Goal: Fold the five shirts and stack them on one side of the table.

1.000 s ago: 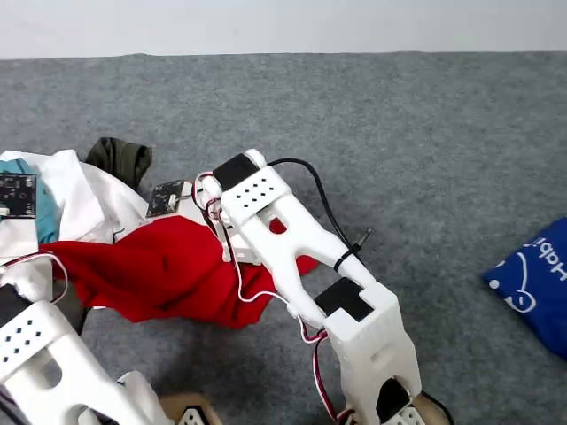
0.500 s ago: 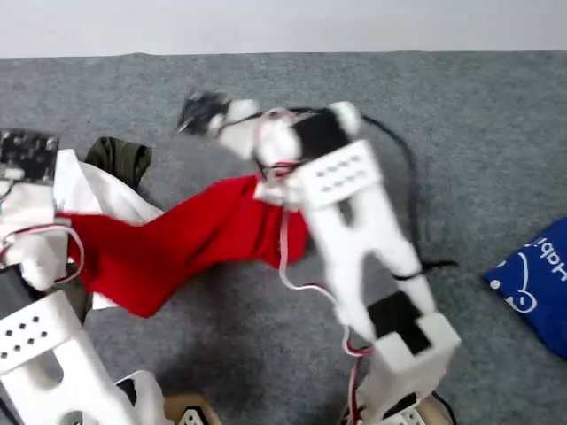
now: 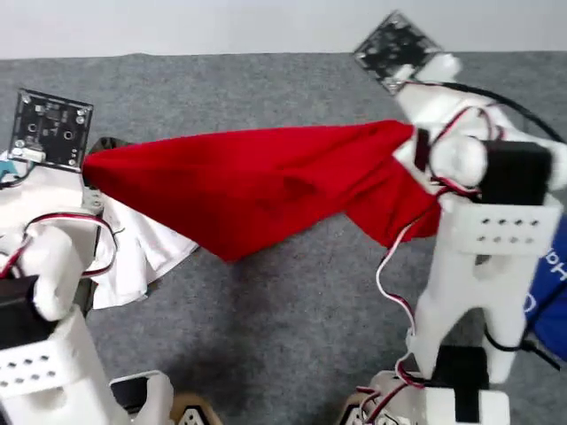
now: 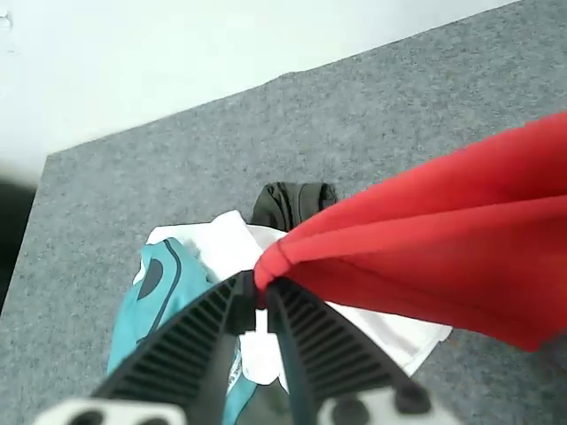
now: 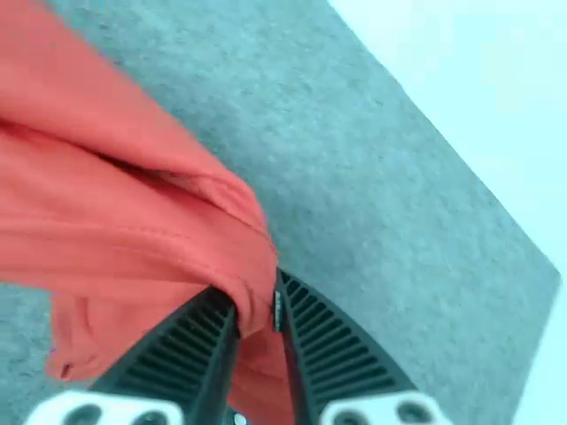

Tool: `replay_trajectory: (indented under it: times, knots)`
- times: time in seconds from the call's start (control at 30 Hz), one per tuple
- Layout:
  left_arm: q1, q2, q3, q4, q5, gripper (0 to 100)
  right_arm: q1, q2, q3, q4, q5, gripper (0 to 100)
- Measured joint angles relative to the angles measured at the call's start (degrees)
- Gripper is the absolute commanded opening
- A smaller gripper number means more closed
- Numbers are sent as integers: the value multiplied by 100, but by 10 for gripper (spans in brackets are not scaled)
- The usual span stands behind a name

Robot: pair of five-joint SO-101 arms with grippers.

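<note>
A red shirt (image 3: 257, 181) hangs stretched in the air between both arms, above the grey table. My left gripper (image 4: 259, 297) is shut on one end of the red shirt (image 4: 425, 248), over the pile at the left. My right gripper (image 5: 257, 314) is shut on the other end of the red shirt (image 5: 115, 221), high at the right. In the high view the left gripper (image 3: 89, 168) and right gripper (image 3: 412, 142) sit at the cloth's two ends. Below the left end lie a white shirt (image 3: 133, 243), a teal shirt (image 4: 164, 292) and a dark olive shirt (image 4: 288, 202).
A blue shirt (image 3: 554, 297) lies at the table's right edge, partly behind the right arm (image 3: 478, 266). The grey carpet-like table (image 3: 266, 336) is bare in the middle and front. The table's far edge meets a pale wall.
Both arms have risen and spread apart. The right one swung from the middle to the right, pulling the red shirt off the table and taut in the air.
</note>
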Motion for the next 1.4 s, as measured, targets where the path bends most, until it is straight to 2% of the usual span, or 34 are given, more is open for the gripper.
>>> replay_trajectory:
  times: [0.2,0.43,0.57,0.8,0.9,1.07,1.23,1.4]
  knots:
    - [-431,-9,-659,308,0,3,325,-229,26,0,18,11]
    - [-897,-79,-1433,721,0,3,352,-255,26,0,149,11]
    - [-703,-44,-1371,1011,0,3,352,-255,26,0,158,11]
    - [53,-35,-1187,1187,0,3,290,-255,255,0,176,28]
    - [352,-35,-923,1187,0,3,-18,-220,905,0,176,13]
    - [589,-26,-273,1187,35,3,-1046,-88,2593,-70,167,12]
    - [589,-26,563,1116,35,3,-1565,18,3938,-844,167,12]
    - [589,-26,1354,642,35,3,-1899,457,4774,-1653,167,13]
